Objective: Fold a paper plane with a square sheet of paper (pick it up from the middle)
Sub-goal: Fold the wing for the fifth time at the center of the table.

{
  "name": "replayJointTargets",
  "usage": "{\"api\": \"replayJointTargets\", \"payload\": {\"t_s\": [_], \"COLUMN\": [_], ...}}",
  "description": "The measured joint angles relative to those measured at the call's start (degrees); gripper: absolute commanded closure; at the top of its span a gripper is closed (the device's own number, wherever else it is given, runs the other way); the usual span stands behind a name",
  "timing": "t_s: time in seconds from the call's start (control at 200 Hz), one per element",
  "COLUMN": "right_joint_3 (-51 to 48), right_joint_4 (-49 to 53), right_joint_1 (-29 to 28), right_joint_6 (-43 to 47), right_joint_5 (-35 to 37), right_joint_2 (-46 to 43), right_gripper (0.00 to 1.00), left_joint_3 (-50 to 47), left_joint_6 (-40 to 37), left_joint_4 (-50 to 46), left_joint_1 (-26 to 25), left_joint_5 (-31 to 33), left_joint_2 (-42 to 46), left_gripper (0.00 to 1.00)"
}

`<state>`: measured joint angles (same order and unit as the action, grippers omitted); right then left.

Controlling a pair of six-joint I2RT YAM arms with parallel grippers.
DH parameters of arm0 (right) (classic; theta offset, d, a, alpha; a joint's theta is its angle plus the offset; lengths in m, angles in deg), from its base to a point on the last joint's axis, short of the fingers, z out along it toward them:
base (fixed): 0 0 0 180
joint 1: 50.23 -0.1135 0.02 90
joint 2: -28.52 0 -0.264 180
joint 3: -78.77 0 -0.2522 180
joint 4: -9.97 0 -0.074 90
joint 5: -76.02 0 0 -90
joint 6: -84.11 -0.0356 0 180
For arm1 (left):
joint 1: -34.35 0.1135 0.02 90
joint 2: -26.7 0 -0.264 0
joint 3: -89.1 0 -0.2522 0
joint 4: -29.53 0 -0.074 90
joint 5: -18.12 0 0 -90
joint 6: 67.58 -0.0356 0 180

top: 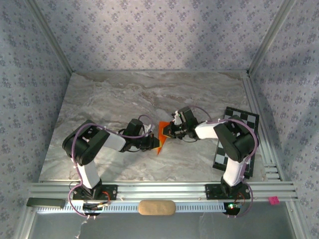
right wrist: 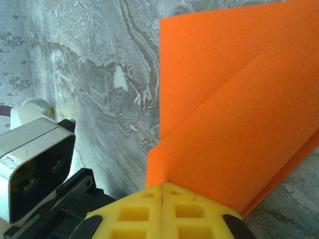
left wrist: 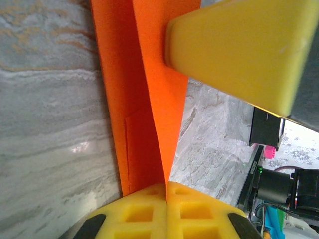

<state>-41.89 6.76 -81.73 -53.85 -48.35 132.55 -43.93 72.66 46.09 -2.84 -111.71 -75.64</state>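
The square sheet of paper (top: 160, 147) is bright orange and folded into layers along a centre crease, forming a narrow pointed paper plane shape held above the marble table between the two arms. My left gripper (top: 155, 141) is shut on one end; in the left wrist view its yellow fingertips (left wrist: 167, 191) meet on the thin folded edge of the paper (left wrist: 149, 99). My right gripper (top: 168, 131) is shut on the other side. In the right wrist view its gripper (right wrist: 163, 188) presses on the face of the layered paper (right wrist: 234, 124). The right gripper's yellow finger (left wrist: 239, 50) presses on the paper from above.
A black-and-white checkerboard card (top: 237, 144) lies on the right side of the marble table (top: 124, 99), partly under the right arm. A beige oval pad (top: 156, 207) and a small pink piece (top: 273, 200) sit by the front rail. Patterned walls enclose three sides.
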Motion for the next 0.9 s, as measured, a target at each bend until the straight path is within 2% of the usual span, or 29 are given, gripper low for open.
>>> {"api": "replayJointTargets", "payload": {"t_s": [0.345,0.595,0.665,0.9], "right_joint_3": [0.90,1.20,1.20,1.20], "right_joint_4": [-0.35,-0.50,-0.50,-0.50], "right_joint_1": [-0.13,-0.20,-0.24,-0.39], "right_joint_6": [-0.02,-0.24,-0.44,-0.66], "right_joint_5": [-0.26,-0.37,-0.33,0.07], "right_joint_2": [2.62,3.02,3.02,3.02], "right_gripper": [0.95,0.95,0.95,0.95], "left_joint_3": [0.00,0.42,0.61,0.61], "left_joint_6": [0.02,-0.85,-1.64,-4.81], "left_joint_4": [0.13,-1.01,-2.21,-9.25], "left_joint_1": [0.11,0.24,0.20,0.44], "left_joint_5": [-0.26,-0.87,-0.92,-0.39], "left_joint_2": [-0.11,0.26,1.01,3.61], "left_gripper": [1.00,0.84,0.82,0.90]}}
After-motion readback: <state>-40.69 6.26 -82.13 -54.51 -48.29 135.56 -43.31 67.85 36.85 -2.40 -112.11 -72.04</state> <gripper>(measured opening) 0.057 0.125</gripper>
